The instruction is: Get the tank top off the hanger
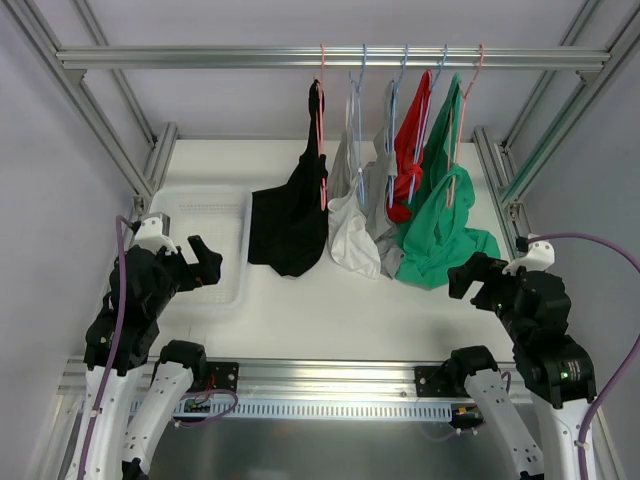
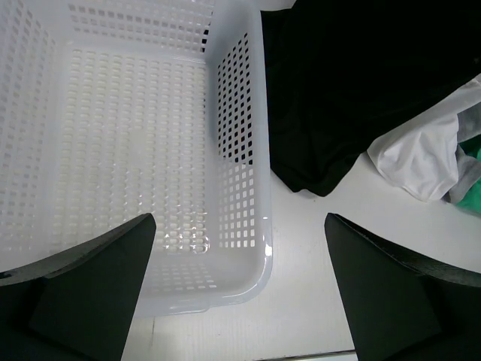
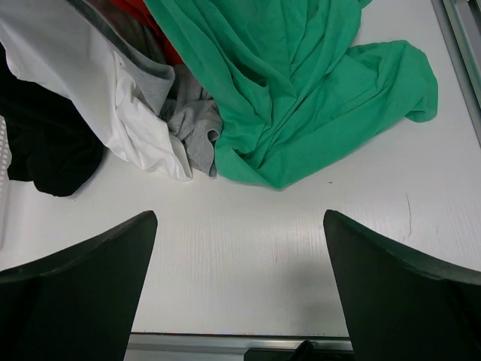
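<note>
Several tank tops hang on hangers from the top rail [image 1: 200, 57], their hems resting on the table: black [image 1: 292, 225] on a pink hanger [image 1: 322, 120], then white [image 1: 350, 235], grey [image 1: 382, 200], red [image 1: 410, 150] and green [image 1: 440, 235]. My left gripper [image 1: 205, 262] hovers open over the basket's near right corner, left of the black top [image 2: 338, 90], holding nothing. My right gripper [image 1: 468, 275] hovers open just in front of the green top [image 3: 301, 98], fingers wide apart and nothing between them. In the wrist views the left gripper [image 2: 240, 286] and the right gripper [image 3: 240, 286] both stand clear of the cloth.
A white perforated basket [image 1: 238, 240] stands at the left of the table; its corner [image 2: 252, 248] lies under my left gripper. Aluminium frame posts [image 1: 500, 170] run along both sides. White table surface [image 3: 248, 248] shows below my right gripper.
</note>
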You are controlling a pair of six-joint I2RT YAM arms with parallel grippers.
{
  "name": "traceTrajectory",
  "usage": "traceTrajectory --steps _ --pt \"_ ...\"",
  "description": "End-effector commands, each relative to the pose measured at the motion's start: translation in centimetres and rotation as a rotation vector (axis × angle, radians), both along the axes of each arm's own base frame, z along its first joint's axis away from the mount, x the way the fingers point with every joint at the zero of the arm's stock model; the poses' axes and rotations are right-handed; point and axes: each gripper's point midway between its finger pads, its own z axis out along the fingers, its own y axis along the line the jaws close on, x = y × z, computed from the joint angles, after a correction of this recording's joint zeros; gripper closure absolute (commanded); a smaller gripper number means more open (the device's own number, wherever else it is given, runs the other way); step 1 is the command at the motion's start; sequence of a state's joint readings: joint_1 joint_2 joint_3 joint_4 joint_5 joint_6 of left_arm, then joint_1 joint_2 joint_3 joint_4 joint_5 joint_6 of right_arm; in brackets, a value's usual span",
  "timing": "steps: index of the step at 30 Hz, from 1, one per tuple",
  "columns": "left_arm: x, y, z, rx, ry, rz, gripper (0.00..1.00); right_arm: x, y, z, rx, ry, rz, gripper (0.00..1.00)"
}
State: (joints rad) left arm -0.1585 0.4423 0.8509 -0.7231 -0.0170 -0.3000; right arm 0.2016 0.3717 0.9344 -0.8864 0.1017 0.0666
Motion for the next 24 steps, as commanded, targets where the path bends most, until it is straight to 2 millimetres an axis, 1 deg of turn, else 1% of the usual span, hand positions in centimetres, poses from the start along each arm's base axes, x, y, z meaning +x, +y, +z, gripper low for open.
traceTrajectory --steps 1,4,5,6,7,8,10,13,14,16,17,18,19,20,21,22,23,24 --pt "0.2 0.1 0.2 -0.001 -0.022 0.009 0.01 0.5 -0.2 0.9 0.007 -0.043 -0.018 0.01" --pt "0.1 0.1 0.3 -0.003 -0.028 0.009 0.01 0.8 0.6 1.1 0.04 -0.066 0.012 0.0" --pt "0.1 0.1 0.3 -0.003 -0.028 0.007 0.01 0.7 1.5 1.3 0.071 -0.072 0.049 0.01" --pt "0.1 0.0 0.4 -0.004 -0.031 0.006 0.01 1.0 2.0 2.1 0.094 -0.108 0.07 0.0" --pt "0.1 0.0 0.4 -0.003 -0.031 0.005 0.01 1.1 2.4 2.1 0.109 -0.12 0.089 0.01" --pt "0.2 0.0 0.3 -0.004 -0.027 0.001 0.01 1.1 3.5 3.3 0.136 -0.181 0.149 0.01" --pt "0.1 -0.1 0.4 -0.007 -0.03 -0.001 0.01 1.3 3.8 3.5 0.146 -0.212 0.161 0.0" --pt "0.1 -0.1 0.5 -0.007 -0.036 -0.002 0.01 1.6 4.0 4.9 0.178 -0.242 0.161 0.01" --pt "0.1 -0.1 0.4 -0.007 -0.036 -0.002 0.01 1.4 4.9 6.6 0.202 -0.279 0.209 0.0" --pt "0.0 -0.2 0.5 -0.011 -0.04 -0.005 0.01 2.0 6.3 7.9 0.239 -0.259 0.269 0.01" --pt "0.0 -0.2 0.5 -0.01 -0.04 -0.007 0.01 1.5 7.3 10.1 0.262 -0.289 0.335 0.01" --pt "0.0 -0.3 0.5 -0.012 -0.039 -0.01 0.01 2.6 7.9 10.3 0.27 -0.252 0.35 0.01" --pt "0.1 -0.3 0.3 -0.012 -0.034 -0.011 0.01 3.0 8.2 11.0 0.279 -0.244 0.361 0.01" --pt "0.1 -0.4 0.3 -0.013 -0.034 -0.016 0.01 2.9 8.4 12.8 0.274 -0.26 0.379 0.0" --pt "0.2 -0.4 0.2 -0.013 -0.029 -0.019 0.01 3.5 8.5 13.1 0.263 -0.24 0.376 0.0" --pt "0.3 -0.5 0.3 -0.014 -0.029 -0.021 0.01 4.8 9.0 12.7 0.249 -0.187 0.378 0.03" --pt "0.3 -0.5 0.2 -0.013 -0.028 -0.022 0.01 5.1 8.5 14.2 0.213 -0.199 0.355 0.05" --pt "0.3 -0.5 0.2 -0.013 -0.028 -0.022 0.01 5.6 8.7 14.6 0.188 -0.191 0.353 0.08"
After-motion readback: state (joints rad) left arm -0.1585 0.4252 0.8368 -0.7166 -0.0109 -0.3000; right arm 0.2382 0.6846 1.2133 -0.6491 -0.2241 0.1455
